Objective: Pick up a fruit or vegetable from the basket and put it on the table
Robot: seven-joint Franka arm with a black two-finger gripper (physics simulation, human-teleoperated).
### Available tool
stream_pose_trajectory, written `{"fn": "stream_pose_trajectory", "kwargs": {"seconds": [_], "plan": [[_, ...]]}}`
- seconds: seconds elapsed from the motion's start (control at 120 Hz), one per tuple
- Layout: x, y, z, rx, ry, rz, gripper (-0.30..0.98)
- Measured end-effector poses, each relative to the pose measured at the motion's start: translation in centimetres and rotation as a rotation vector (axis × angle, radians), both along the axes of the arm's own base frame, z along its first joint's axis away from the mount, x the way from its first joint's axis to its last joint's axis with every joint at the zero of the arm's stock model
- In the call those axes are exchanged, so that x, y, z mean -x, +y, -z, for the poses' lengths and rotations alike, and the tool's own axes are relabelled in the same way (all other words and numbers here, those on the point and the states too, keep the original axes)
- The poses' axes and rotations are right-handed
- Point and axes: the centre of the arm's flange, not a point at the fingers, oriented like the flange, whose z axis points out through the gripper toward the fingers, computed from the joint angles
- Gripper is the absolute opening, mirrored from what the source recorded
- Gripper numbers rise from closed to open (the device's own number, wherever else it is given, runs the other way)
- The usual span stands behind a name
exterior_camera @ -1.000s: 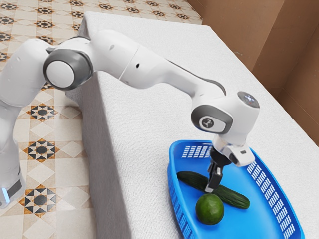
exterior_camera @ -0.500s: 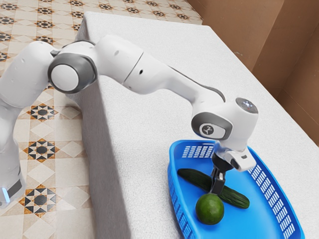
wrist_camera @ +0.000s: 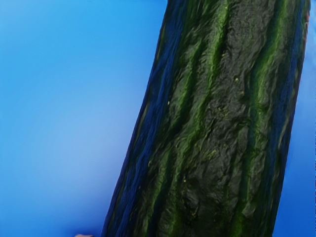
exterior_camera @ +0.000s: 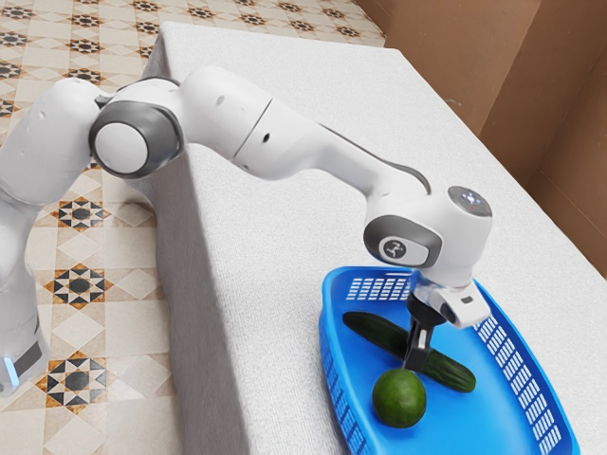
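Note:
My gripper [exterior_camera: 416, 358] is down in the blue basket [exterior_camera: 365, 436], at the middle of the dark green cucumber [exterior_camera: 450, 371], and covers part of it. The cucumber lies slantwise on the basket floor. Just beside the gripper rests a round green fruit [exterior_camera: 399, 398], close to the cucumber. In the wrist view the ridged skin of the cucumber [wrist_camera: 212, 123] is very near under my hand, with the blue basket floor [wrist_camera: 64, 108] on both sides. Whether the cucumber is held cannot be made out.
The basket's slatted walls rise around the hand, the far one [exterior_camera: 375, 287] behind it and another toward the exterior view's right. A white cloth covers the table [exterior_camera: 275, 218]. A brown wall [exterior_camera: 474, 66] stands beyond the table.
My hand first moved lower and toward the exterior view's right, then only slightly. The cucumber has since turned a little, its far end shifting up in the exterior view. The round fruit stayed put.

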Motion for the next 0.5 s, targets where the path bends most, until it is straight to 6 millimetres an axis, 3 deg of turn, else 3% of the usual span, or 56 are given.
{"fn": "stream_pose_trajectory", "kwargs": {"seconds": [0.5], "plan": [[0.7, -0.5, -5.4, -0.004, -0.087, 0.012, 0.21]]}}
